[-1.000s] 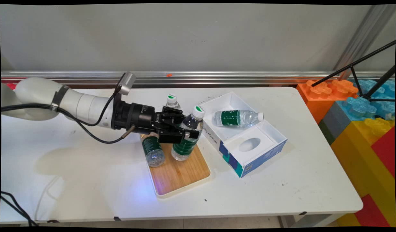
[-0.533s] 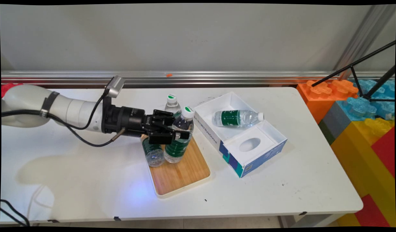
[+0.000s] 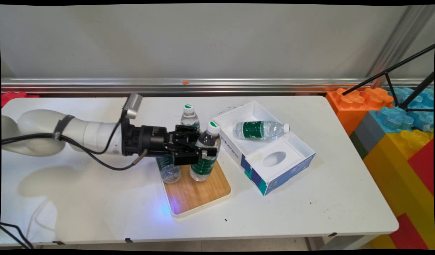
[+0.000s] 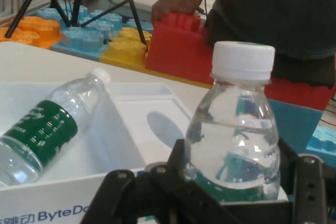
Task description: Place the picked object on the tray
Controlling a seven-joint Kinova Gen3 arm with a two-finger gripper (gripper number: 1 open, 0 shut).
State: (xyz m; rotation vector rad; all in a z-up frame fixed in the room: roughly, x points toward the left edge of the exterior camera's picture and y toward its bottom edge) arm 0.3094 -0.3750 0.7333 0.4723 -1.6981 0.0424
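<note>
Beside held bottle [image 3: 204, 156]: box [image 3: 274, 170], 2 more bottles [image 3: 189, 117]

White worktop [image 3: 309, 212], plain grey wall [image 3: 203, 39], aluminium rail [image 3: 238, 85], big coloured building blocks [image 3: 398, 134], black tripod legs [image 3: 398, 67].

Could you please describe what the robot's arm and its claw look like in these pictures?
The arm is smooth, rounded and white, ringed by a dark band, with black cables looping alongside. A small grey camera block sits at the wrist. The claw is black, with an angular jointed linkage.
</note>
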